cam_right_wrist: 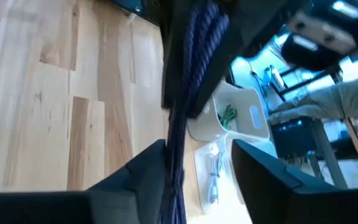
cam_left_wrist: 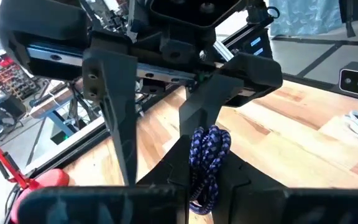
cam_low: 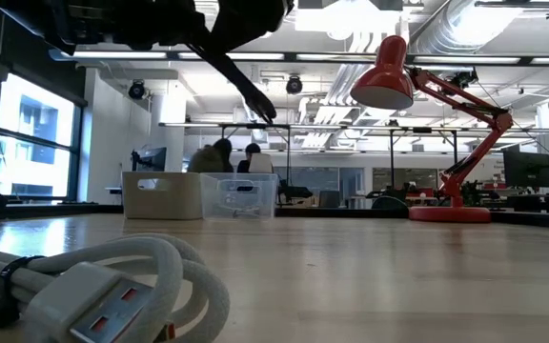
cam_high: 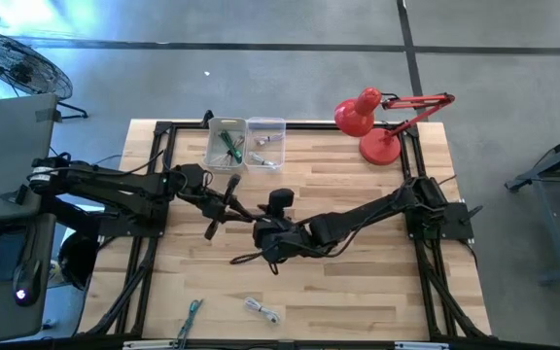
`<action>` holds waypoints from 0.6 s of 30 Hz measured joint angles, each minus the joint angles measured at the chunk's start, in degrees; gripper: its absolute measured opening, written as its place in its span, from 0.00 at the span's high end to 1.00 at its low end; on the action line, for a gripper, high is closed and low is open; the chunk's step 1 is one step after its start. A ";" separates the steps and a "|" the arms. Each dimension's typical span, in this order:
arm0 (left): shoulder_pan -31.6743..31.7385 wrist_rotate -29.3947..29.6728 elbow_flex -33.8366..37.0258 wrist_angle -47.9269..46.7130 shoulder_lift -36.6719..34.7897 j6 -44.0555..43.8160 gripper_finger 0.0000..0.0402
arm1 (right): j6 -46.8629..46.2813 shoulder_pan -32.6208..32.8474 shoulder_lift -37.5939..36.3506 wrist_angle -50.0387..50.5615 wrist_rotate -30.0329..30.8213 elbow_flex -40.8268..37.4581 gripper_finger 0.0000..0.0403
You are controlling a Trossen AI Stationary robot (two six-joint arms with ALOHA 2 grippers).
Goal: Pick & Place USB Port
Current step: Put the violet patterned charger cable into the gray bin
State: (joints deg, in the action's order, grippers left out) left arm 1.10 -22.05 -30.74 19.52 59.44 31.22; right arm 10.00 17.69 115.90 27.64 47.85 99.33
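the left gripper (cam_left_wrist: pixel 160 124) is closed on the blue cable (cam_left_wrist: pixel 207 155). the right gripper (cam_right_wrist: pixel 197 155) looks spread, cable between its fingers. pinch gently, keep the cable straight

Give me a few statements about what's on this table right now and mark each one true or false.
1. A red desk lamp stands at the table's far right corner. True.
2. Two bins sit side by side at the far edge. True.
3. The white cable lies inside a bin. False: it lies on the bare wood near the front edge.
4. A blue braided cable hangs between the two arms' hands. True.
5. The green cable at the front edge is held by the left hand. False: it lies apart from both hands.
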 joint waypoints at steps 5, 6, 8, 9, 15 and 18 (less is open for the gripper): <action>-0.02 5.15 0.02 -4.18 -2.44 0.62 0.95 | -3.93 -0.12 0.00 3.79 2.31 0.00 0.47; -0.02 6.49 0.02 -5.04 -3.16 1.21 0.95 | -4.38 -0.12 0.00 4.41 2.90 0.00 0.45; 0.00 9.71 0.02 -8.03 -5.06 2.08 0.95 | -5.71 -0.13 0.00 6.13 3.91 0.02 0.42; 0.00 11.96 0.02 -9.31 -6.07 2.77 0.95 | -6.56 -0.13 0.00 7.21 4.42 0.02 0.41; 0.00 33.19 0.02 -14.68 -13.63 5.93 0.95 | -13.22 -0.26 0.00 14.32 4.80 0.04 0.39; 0.02 45.84 0.02 -16.26 -16.96 8.05 0.95 | -16.87 -0.45 0.00 17.54 4.78 0.03 0.40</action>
State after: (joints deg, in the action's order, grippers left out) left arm 1.13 23.79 -30.72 3.26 42.48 39.28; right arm -6.87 17.25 115.90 45.18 52.62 99.36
